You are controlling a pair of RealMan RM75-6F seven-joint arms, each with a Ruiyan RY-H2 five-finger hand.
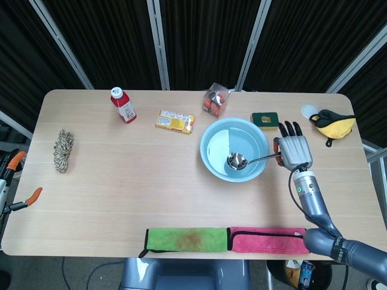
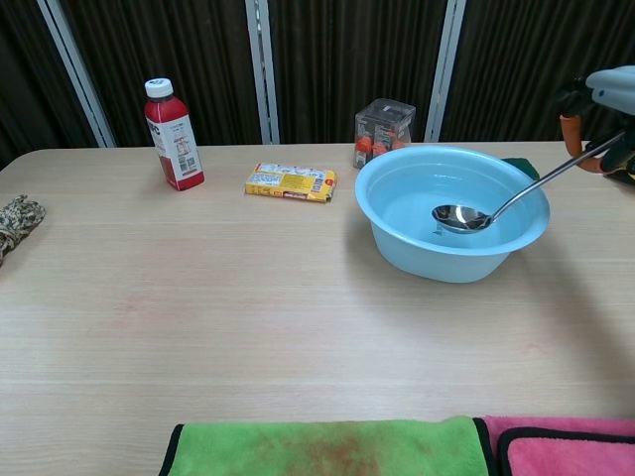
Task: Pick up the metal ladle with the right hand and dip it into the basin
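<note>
The light blue basin (image 1: 213, 134) (image 2: 397, 248) stands right of the table's middle. My right hand (image 1: 293, 151) (image 2: 602, 111) is just right of it and grips the handle end of the metal ladle (image 1: 253, 159) (image 2: 506, 199). The ladle's bowl (image 1: 236, 161) (image 2: 457, 216) lies inside the basin, low over its floor, with the handle slanting up across the right rim. My left hand (image 1: 17, 181) shows only as orange-tipped fingers at the left edge of the head view, off the table; it is wide open and empty.
A red bottle (image 1: 123, 105), a yellow packet (image 1: 175, 121), a clear box (image 1: 216, 99) and a green sponge (image 1: 265, 119) line the far side. A rope bundle (image 1: 63, 150) lies left. Green (image 1: 184, 238) and pink (image 1: 269, 239) cloths lie at the front edge, a yellow-black toy (image 1: 334, 124) far right.
</note>
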